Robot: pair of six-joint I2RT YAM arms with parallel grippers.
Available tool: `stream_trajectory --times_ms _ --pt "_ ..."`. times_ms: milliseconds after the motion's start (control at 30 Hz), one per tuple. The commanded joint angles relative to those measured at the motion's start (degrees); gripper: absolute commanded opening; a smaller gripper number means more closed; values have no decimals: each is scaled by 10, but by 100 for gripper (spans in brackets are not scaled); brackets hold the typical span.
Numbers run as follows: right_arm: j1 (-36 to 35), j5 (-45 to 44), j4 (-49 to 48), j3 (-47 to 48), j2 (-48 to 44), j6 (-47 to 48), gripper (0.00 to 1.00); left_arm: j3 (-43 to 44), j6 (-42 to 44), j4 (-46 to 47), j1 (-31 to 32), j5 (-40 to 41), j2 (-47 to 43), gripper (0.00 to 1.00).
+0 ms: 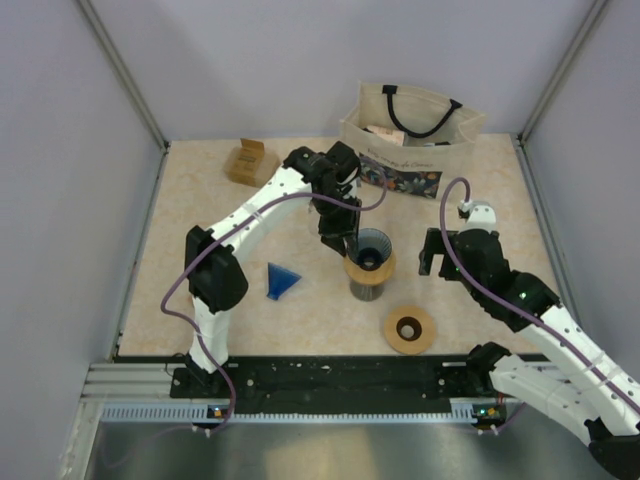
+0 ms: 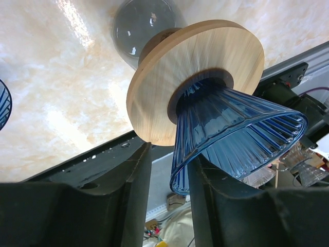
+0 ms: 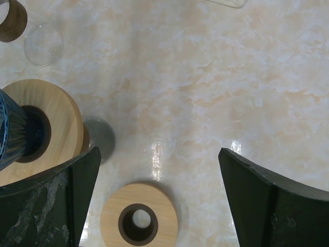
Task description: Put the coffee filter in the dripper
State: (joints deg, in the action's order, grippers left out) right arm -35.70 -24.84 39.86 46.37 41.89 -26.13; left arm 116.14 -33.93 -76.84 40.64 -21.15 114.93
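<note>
The dripper [image 1: 371, 252] is a ribbed blue glass cone in a wooden collar [image 2: 205, 56], standing on a glass carafe [image 2: 144, 28] mid-table. It also shows at the left edge of the right wrist view [image 3: 10, 136]. The coffee filter [image 1: 281, 280], a small blue cone, lies on its side on the table left of the dripper; its edge shows in the left wrist view [image 2: 4, 105]. My left gripper [image 1: 335, 243] [image 2: 169, 152] is at the dripper's rim, jaws apart, the rim against the right finger [image 2: 216, 195]. My right gripper [image 1: 432, 255] [image 3: 159, 154] is wide open and empty, right of the dripper.
A loose wooden ring [image 1: 410, 329] [image 3: 139, 218] lies on the table in front of the dripper. A tote bag [image 1: 410, 140] stands at the back, and a small cardboard box [image 1: 250, 160] at the back left. Grey walls enclose the table.
</note>
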Motion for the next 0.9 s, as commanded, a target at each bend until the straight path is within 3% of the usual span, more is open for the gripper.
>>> stream_trajectory --times_ms 0,100,233,367,433,533,567,733,867 --pt "5 8 -18 -5 -7 4 98 27 6 -8 1 1 -16 41" --pt "5 8 -18 -4 -8 5 98 34 8 -8 2 -3 -20 52" --pt "5 3 -18 -4 -8 4 99 50 9 -3 1 16 -39 80" --pt "5 -2 -17 -4 -13 5 99 57 4 16 1 78 -79 88" --pt "5 -6 -18 -3 -17 6 99 58 3 25 0 112 -107 99" --pt "5 -7 -18 -4 -22 6 99 50 -3 25 0 198 -151 99" --pt "6 -7 -18 -4 -22 6 99 38 -7 26 0 259 -167 99" --pt "6 -6 -24 -5 -28 7 99 -135 -96 84 -2 520 -303 99" --pt "6 -13 -26 -1 -33 12 99 -312 -163 157 -43 545 -413 99"
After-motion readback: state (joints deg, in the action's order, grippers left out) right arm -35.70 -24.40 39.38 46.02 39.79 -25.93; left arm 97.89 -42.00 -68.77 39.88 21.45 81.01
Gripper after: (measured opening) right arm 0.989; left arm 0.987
